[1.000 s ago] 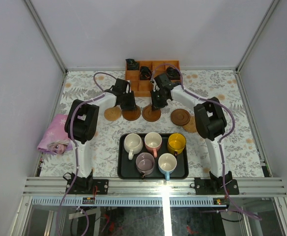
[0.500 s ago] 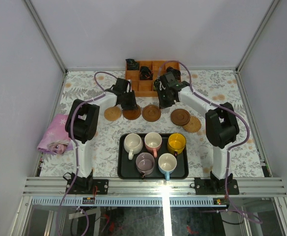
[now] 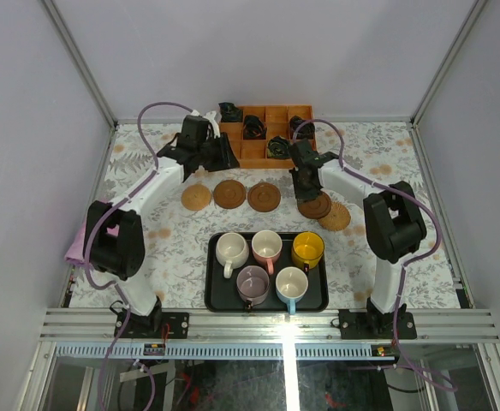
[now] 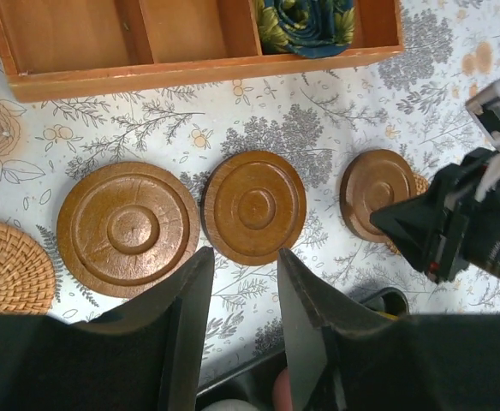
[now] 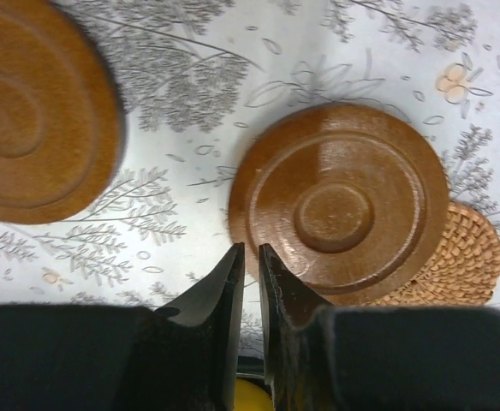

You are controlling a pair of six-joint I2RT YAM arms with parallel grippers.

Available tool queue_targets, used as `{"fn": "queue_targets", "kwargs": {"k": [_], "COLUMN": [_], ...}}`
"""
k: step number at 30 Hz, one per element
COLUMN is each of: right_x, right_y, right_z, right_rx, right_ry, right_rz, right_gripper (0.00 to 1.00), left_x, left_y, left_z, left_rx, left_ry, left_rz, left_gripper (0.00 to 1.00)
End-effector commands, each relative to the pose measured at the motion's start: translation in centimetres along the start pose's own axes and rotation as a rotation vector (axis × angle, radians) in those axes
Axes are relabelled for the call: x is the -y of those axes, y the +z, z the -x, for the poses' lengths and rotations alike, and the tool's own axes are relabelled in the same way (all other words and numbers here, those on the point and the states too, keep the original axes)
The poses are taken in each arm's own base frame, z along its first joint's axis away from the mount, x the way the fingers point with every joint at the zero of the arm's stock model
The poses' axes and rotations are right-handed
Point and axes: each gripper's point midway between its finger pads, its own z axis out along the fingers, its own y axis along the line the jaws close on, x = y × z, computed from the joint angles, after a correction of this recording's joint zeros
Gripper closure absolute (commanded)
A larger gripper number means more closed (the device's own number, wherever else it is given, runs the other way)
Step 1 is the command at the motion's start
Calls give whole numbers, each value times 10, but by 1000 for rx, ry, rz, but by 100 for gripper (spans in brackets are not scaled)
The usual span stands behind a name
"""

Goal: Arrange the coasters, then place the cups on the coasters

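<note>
Three coasters lie in a row: a pale woven one (image 3: 196, 197), then two brown ones (image 3: 229, 193) (image 3: 264, 197). Further right, a brown coaster (image 3: 314, 205) (image 5: 340, 201) overlaps a woven coaster (image 3: 337, 218) (image 5: 473, 257). My left gripper (image 3: 223, 157) (image 4: 246, 257) hovers above the row, open and holding nothing. My right gripper (image 3: 304, 181) (image 5: 248, 250) is shut, its tips at the left edge of the overlapping brown coaster. The cups stand in the black tray (image 3: 267, 305): cream (image 3: 231, 250), pink (image 3: 266, 246), yellow (image 3: 307, 249), mauve (image 3: 252, 282) and light blue (image 3: 291, 283).
An orange wooden box (image 3: 252, 152) with square cells holds small dark objects at the far edge. A pink cloth (image 3: 77, 247) lies at the left, partly behind my left arm. The right arm (image 4: 464, 223) shows at the right edge of the left wrist view.
My left gripper has lifted off the second coaster and drawn back toward the box, opening slightly. My right gripper has left the middle coaster and moved right to the overlapping brown coaster.
</note>
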Motion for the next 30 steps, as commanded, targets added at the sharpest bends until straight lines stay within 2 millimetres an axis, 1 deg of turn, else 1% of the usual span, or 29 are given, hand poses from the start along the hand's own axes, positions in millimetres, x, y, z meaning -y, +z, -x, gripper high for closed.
{"fn": "queue_targets", "kwargs": {"k": [1,5,11,14,17,24,30], "right_x": [27,41,37,30,20,3,-4], "right_y": [-9,0,18,31,39,50,56], "right_z": [2,-8,-20,-21,-17,-3,-5], "right_rx": [22,-18,-61,-90,-102,-103,-126], "right_ry": [93,132,105,82,73,69,72], "right_rz": [-77,-99,-70,-39,9,83,117], "right_gripper": [81,82,82,83,83,83,83], "left_x": [-7,-18,-22,-25,-27,-33,-37], "left_y": [-7,-10,-13,-12,-11,-9,-5], "left_z": [-19,-34,-41,-43,-45,-49,-52], "left_rx": [-25,-33,-39,-43,-51,-60,-73], "left_ry": [15,2,1,-7,-15,-26,-34], "left_rz": [11,35,48,55,60,78,88], "left_gripper": [64,64,64,64,64,63,63]}}
